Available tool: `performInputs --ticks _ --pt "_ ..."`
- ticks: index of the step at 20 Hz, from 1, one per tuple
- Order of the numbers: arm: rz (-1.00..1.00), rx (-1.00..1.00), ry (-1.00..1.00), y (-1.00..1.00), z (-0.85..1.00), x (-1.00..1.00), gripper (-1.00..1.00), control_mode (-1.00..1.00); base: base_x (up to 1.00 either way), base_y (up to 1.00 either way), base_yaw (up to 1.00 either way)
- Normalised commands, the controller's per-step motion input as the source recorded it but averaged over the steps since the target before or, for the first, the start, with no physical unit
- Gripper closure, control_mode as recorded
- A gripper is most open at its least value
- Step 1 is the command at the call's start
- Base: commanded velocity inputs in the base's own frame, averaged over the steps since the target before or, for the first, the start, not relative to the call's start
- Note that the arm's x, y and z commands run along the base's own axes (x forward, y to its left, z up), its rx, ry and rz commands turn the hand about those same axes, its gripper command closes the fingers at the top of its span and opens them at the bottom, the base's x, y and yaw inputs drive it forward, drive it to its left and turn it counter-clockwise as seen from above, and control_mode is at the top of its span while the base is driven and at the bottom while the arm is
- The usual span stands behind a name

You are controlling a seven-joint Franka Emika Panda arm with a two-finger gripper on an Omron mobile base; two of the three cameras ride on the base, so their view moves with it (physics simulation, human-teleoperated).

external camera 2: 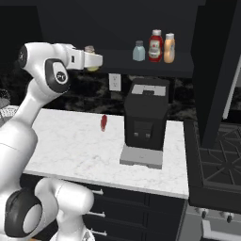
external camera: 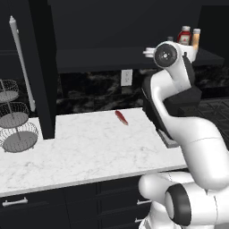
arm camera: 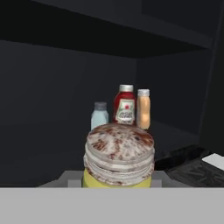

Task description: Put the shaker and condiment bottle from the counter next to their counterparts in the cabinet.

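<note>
My gripper [external camera 2: 94, 61] is shut on the shaker [external camera 2: 90, 49], a stubby yellow-green cylinder with a dull mottled cap [arm camera: 119, 157]. I hold it up at shelf height, in front of the cabinet's open shelf [external camera 2: 155, 68] and above the counter [external camera 2: 66, 141]. On that shelf stand a pale blue-grey shaker [external camera 2: 139, 51], a red bottle with a white label [external camera 2: 156, 46] and the slim orange condiment bottle [external camera 2: 169, 48], side by side. In the hand view they stand in a row behind the held cap: blue-grey shaker [arm camera: 99, 115], red bottle [arm camera: 125, 106], condiment bottle [arm camera: 143, 109].
A black coffee machine [external camera 2: 145, 121] stands on the counter under the shelf. A small red pepper-like thing [external camera: 121, 117] lies on the marble. A tiered wire basket stand [external camera: 16, 121] is at the far left, and a stove [external camera 2: 216, 160] at the right.
</note>
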Motion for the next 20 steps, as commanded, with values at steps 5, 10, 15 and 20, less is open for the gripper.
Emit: performInputs --ticks 5,10,15,20 --pt "0.0 0.0 0.0 -0.06 -0.01 0.55 1.0 -1.0 0.0 0.0 0.0" --pt "0.0 0.0 0.0 -0.11 -0.02 0.52 1.0 -1.0 0.0 0.0 0.0" --pt "0.0 0.0 0.0 -0.2 -0.04 0.48 1.0 -1.0 0.0 0.0 0.0" --pt "0.0 0.0 0.0 -0.09 -0.25 0.5 1.0 -1.0 0.0 0.0 0.0"
